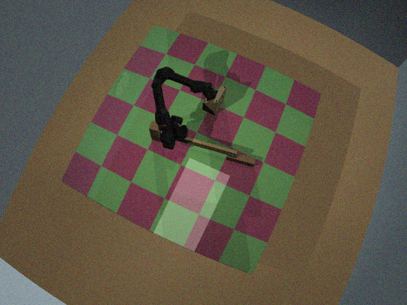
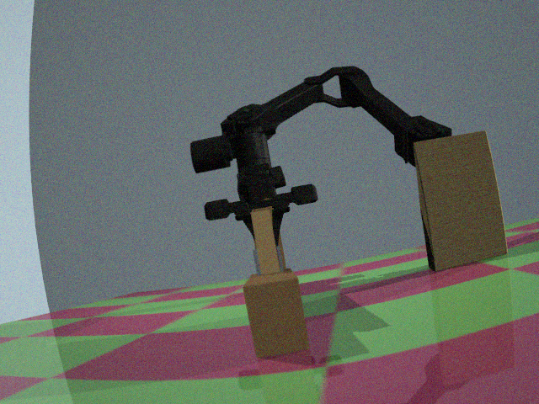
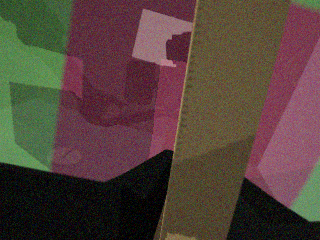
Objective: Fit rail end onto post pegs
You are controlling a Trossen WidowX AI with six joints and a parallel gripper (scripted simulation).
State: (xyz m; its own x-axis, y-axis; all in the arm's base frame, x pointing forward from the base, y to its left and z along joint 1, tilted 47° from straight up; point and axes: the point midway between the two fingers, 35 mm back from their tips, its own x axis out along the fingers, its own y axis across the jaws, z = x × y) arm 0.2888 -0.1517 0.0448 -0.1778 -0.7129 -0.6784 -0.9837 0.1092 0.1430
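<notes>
Overhead, hand (image 1: 170, 136) clamped on rail (image 1: 213, 148) near post (image 1: 153, 130); no readable writing visible.

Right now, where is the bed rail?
In the top view the bed rail runs across the middle of the checkered mat: one end in the claw beside the short post, the other at the low footboard block.

A bare test bench: a tan counter (image 1: 328, 138) with a green-and-magenta checkered mat (image 1: 276, 85), plain grey surroundings.
</notes>
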